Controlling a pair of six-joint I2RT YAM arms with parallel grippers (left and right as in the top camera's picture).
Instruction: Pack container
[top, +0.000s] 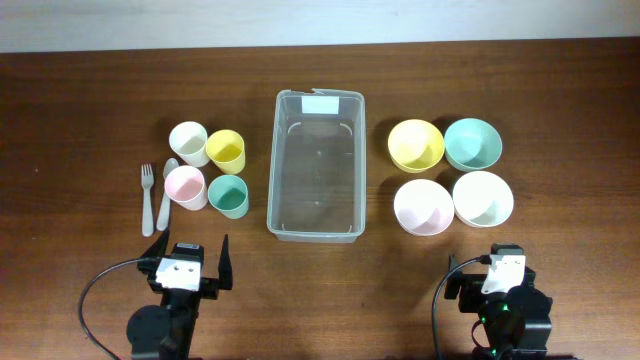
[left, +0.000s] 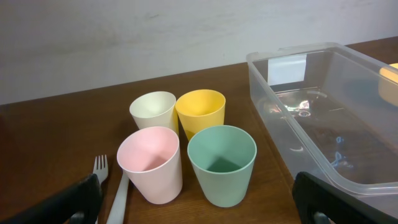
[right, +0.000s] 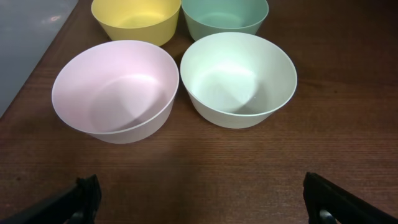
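Note:
The clear container (top: 273, 200) stands empty at the table's middle, with its white label at the far end. In the left wrist view it is at the right (left: 273, 99). My left gripper (top: 192, 258) is open and empty near the front edge, just in front of the pink cup (left: 151, 163) and the teal cup (left: 222, 163); its jaws (left: 199, 208) are spread wide. My right gripper (right: 202, 202) is open and empty, near the front edge, in front of the pink bowl (right: 115, 90) and the white bowl (right: 239, 78).
Left of the container are a white cup (top: 187, 142), yellow cup (top: 226, 150), pink cup (top: 185, 187), teal cup (top: 229, 196), a fork (top: 147, 198) and a spoon (top: 165, 190). To its right are a yellow bowl (top: 415, 144), teal bowl (top: 472, 143), pink bowl (top: 422, 207) and white bowl (top: 483, 199).

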